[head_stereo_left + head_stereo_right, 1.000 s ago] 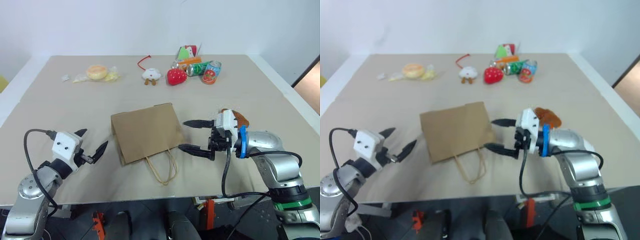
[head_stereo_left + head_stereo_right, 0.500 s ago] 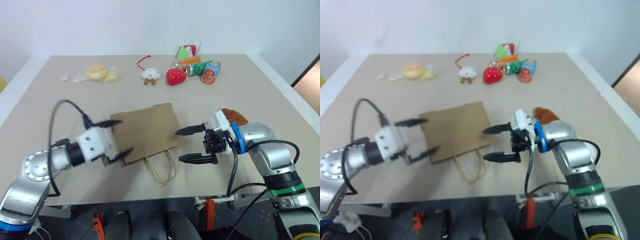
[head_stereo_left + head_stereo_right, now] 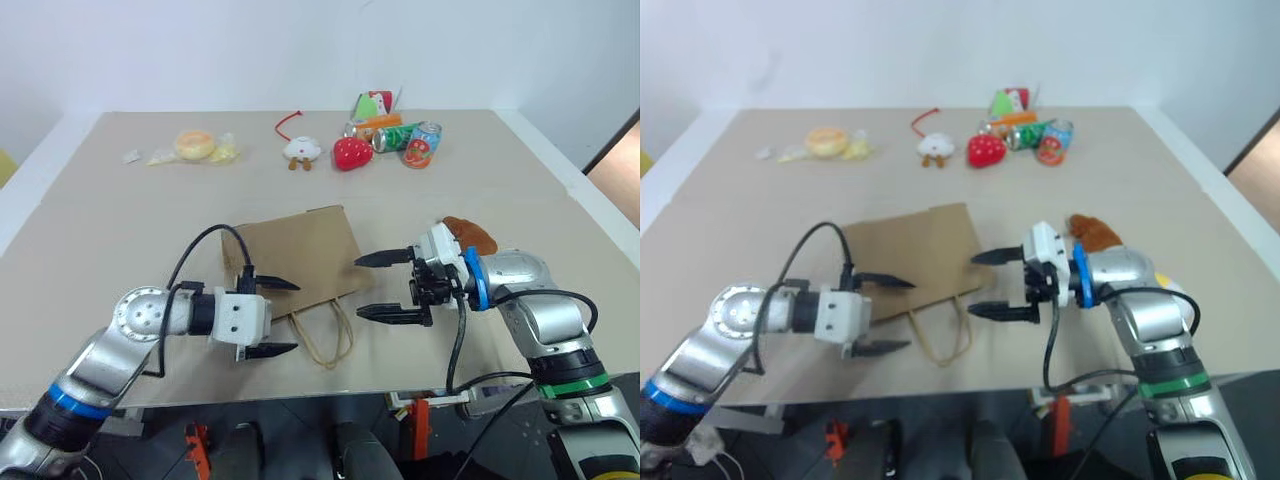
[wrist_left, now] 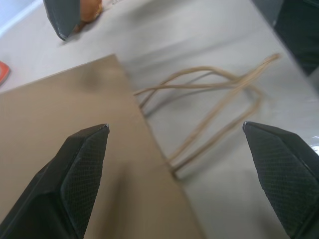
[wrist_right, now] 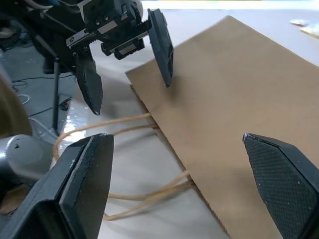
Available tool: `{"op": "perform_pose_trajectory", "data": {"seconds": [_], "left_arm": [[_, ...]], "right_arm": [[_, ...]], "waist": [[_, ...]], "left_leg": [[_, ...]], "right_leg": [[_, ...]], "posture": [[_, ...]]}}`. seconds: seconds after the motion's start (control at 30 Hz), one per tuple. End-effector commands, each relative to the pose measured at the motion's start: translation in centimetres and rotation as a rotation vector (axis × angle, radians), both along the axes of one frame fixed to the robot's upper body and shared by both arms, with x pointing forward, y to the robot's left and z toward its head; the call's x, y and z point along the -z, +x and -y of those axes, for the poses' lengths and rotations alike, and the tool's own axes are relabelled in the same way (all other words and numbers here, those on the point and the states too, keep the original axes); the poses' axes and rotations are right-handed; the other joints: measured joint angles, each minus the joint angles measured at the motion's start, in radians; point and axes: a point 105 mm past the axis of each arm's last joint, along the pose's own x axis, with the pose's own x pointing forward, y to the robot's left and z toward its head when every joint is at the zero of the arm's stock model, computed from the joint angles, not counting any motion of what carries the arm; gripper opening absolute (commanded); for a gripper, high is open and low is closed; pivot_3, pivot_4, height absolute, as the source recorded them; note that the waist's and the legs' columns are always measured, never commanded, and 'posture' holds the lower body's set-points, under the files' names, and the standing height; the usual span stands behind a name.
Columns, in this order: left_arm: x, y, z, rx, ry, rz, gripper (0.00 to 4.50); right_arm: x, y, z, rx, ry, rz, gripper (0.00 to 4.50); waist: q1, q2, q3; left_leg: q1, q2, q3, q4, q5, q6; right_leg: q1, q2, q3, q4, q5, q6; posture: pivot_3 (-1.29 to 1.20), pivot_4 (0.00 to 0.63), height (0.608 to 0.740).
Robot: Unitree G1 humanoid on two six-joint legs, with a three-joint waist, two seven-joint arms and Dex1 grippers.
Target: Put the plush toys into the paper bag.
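Paper bag [image 3: 296,264] — flat on tabletop [image 3: 120,230], between 2 sets of spread fingers, left gripper [image 3: 272,317], right gripper [image 3: 382,284]; thin, light, creasable — best pinched at mouth edge by cord handles [image 3: 330,340].

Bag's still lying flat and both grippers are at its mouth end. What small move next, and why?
Probably ease the open left gripper down onto the mouth edge of the paper bag and pinch it. The bag lies flat on the table, handles toward the robot, with the open right gripper waiting opposite, so the mouth needs opening first.
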Motion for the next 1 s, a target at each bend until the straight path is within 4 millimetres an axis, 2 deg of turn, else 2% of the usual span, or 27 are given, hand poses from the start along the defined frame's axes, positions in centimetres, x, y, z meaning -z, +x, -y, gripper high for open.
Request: {"op": "perform_pose_trajectory", "data": {"seconds": [0.03, 0.23, 0.27, 0.33, 0.4, 0.43, 0.57, 0.77, 1.0], "left_arm": [[-0.3, 0.6, 2.0, 0.061, -0.032, 0.042, 4.44], [0.2, 1.0, 3.0, 0.127, -0.015, 0.073, 4.44], [0.0, 1.2, 3.1, 0.128, -0.022, 0.075, 3.94], [-0.2, 1.5, 3.2, 0.13, -0.034, 0.081, 3.43], [-0.6, 1.8, 3.2, 0.13, -0.048, 0.094, 2.37], [-1.1, 1.9, 3.2, 0.123, -0.069, 0.094, 2.12], [-3.2, 2.0, 2.7, 0.106, -0.155, 0.067, 0.13], [-7.0, 2.1, 1.8, 0.03, -0.372, -0.044, 0.05], [-9.0, 2.8, 1.6, -0.052, -0.569, -0.17, 0.05]], "right_arm": [[-1.2, -0.3, 0.3, 0.04, 0.017, 0.068, 4.5], [-1.2, -0.4, 0.5, 0.076, 0.019, 0.078, 4.5], [-1.2, -0.4, 0.6, 0.079, 0.019, 0.079, 4.5], [-1.2, -0.4, 0.6, 0.083, 0.019, 0.08, 4.5], [-1.2, -0.4, 0.6, 0.086, 0.018, 0.081, 4.5], [-1.2, -0.4, 0.6, 0.088, 0.017, 0.082, 4.5], [-1.1, -0.3, 0.7, 0.103, 0.013, 0.086, 4.5], [-0.9, 0.0, 0.9, 0.119, 0.005, 0.075, 4.5], [-1.0, 0.7, 0.2, 0.128, 0.037, 0.075, 4.5]], "waist": [[0.0, 0.0, 0.0], [-0.003, 0.0, 0.0], [-0.002, 0.0, 0.0], [-0.002, 0.0, 0.0], [-0.002, 0.0, 0.0], [-0.002, 0.0, 0.0], [-0.003, 0.0, 0.0], [-0.003, 0.0, 0.0], [-0.003, 0.0, 0.0]], "left_leg": [[-0.001, 0.0, 0.0, 0.001, 0.0, 0.0], [0.0, 0.001, -0.001, 0.004, 0.0, 0.0], [0.0, 0.001, -0.001, 0.004, 0.0, 0.0], [-0.001, 0.001, -0.001, 0.005, 0.0, 0.0], [-0.001, 0.001, -0.001, 0.006, 0.0, 0.0], [-0.001, 0.001, -0.001, 0.006, 0.0, 0.0], [-0.001, 0.001, -0.001, 0.006, 0.0, 0.0], [-0.001, 0.001, -0.001, 0.006, 0.0, 0.0], [-0.001, 0.001, -0.001, 0.007, 0.0, 0.0]], "right_leg": [[0.0, 0.001, 0.0, 0.0, 0.0, 0.001], [0.0, 0.002, 0.001, 0.002, 0.001, 0.001], [0.0, 0.002, 0.001, 0.003, 0.001, 0.001], [0.001, 0.002, 0.001, 0.003, 0.001, 0.001], [0.001, 0.002, 0.001, 0.003, 0.001, 0.002], [0.001, 0.002, 0.001, 0.003, 0.001, 0.002], [0.001, 0.002, 0.002, 0.003, 0.001, 0.002], [0.001, 0.003, 0.002, 0.003, 0.001, 0.002], [0.001, 0.003, 0.002, 0.003, 0.002, 0.003]], "posture": [[0.0, 0.15, 0.74], [0.0, 0.15, 0.74], [0.0, 0.15, 0.74], [0.0, 0.15, 0.74], [0.0, 0.15, 0.74], [0.0, 0.15, 0.74], [0.0, 0.15, 0.74], [0.0, 0.15, 0.74], [0.0, 0.15, 0.74]]}}
